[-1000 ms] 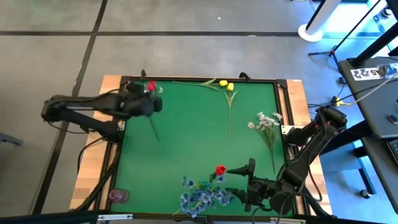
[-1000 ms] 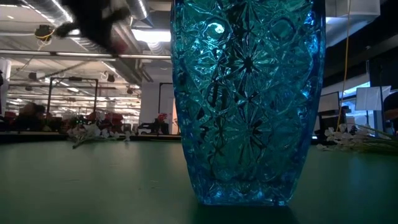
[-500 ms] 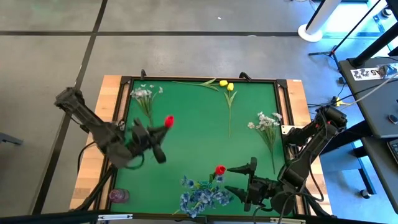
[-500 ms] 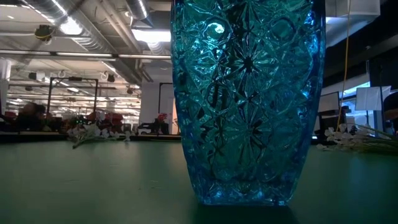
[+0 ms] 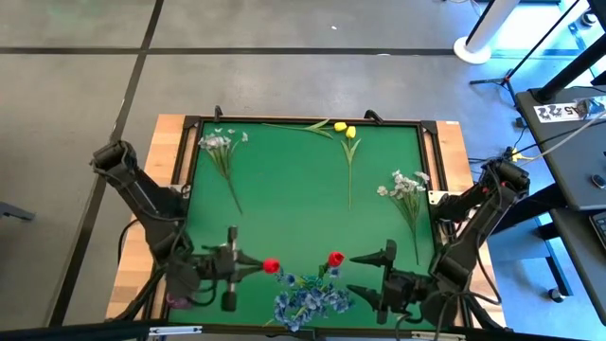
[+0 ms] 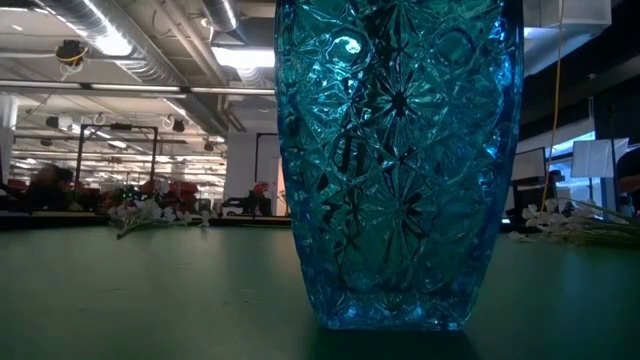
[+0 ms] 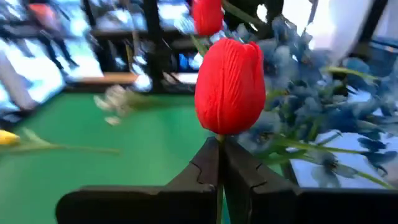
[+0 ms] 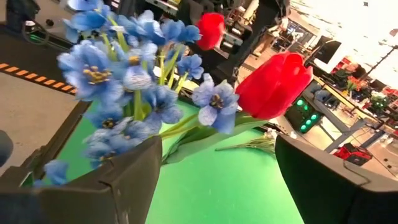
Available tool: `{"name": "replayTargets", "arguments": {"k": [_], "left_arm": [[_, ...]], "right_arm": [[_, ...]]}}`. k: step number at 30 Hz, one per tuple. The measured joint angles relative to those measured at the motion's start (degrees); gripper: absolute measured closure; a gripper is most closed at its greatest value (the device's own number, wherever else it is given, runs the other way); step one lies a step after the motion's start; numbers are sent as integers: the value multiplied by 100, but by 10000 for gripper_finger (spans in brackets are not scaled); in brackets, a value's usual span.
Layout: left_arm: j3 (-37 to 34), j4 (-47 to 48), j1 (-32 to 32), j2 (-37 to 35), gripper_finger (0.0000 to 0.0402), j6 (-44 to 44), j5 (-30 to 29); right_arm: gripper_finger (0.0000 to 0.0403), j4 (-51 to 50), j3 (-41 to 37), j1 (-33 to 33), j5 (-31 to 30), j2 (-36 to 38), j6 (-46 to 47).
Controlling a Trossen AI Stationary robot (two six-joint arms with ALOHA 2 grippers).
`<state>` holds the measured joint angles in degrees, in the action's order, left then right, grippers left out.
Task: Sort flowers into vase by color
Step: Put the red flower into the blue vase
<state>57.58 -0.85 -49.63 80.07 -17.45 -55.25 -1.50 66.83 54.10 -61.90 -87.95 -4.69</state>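
the green counter (image 5: 303, 199) takes up most of the view from above. the blue glass vase (image 6: 398, 160) stands close to the low camera. you cannot tell from its bumpy glass what is inside. from above, the blue bunch (image 5: 308, 301) at the near edge sits about where the vase should be, with a red tulip (image 5: 335, 259) sticking up beside it, so both may be in the vase already.

the left gripper (image 5: 248, 269) is near that bunch. its fingers (image 7: 214, 168) are pinched shut on the stalk of a second red tulip (image 5: 271, 267), just under the red head. the right gripper (image 5: 369, 275) waits on the other side of the bunch with its fingers (image 8: 124, 180) spread wide and nothing in them.

what could go wrong: the thin stalk could slip or spin in the pinch. the tulip could bump the blue flowers and miss the vase. the two arms are close and could knock each other.

two yellow tulips (image 5: 346, 132) lie at the far edge. white sprays lie far left (image 5: 220, 142) and right (image 5: 405, 185). all are on the counter, not in the vase.
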Motion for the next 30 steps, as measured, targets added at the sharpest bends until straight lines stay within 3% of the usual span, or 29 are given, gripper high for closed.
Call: {"name": "replayTargets", "arguments": {"k": [3,7,10,13,15,21,26,30], "left_arm": [[-573,-843,-173,-44,399,311,-866],[-1715,-3082,-124,-95,399,802,-581],[-2525,-5307,74,-93,399,1661,138],[-3116,-7469,430,-104,399,2579,1503],[-3375,-8348,775,-104,399,2789,2479],[-3142,-8890,1887,47,399,2211,4487],[-2227,-8880,2190,731,396,2072,5011],[-1496,-8874,2178,1222,396,2098,5102]], "right_arm": [[91,10,0,42,-6,0,10],[91,11,0,79,-7,3,58],[91,26,0,64,-12,3,18],[91,79,0,29,-13,3,-13],[91,92,0,-14,-12,3,-8],[91,144,-2,-23,-25,5,-4],[91,143,-2,-12,-25,5,157],[91,142,-2,-12,-23,5,263]]}}
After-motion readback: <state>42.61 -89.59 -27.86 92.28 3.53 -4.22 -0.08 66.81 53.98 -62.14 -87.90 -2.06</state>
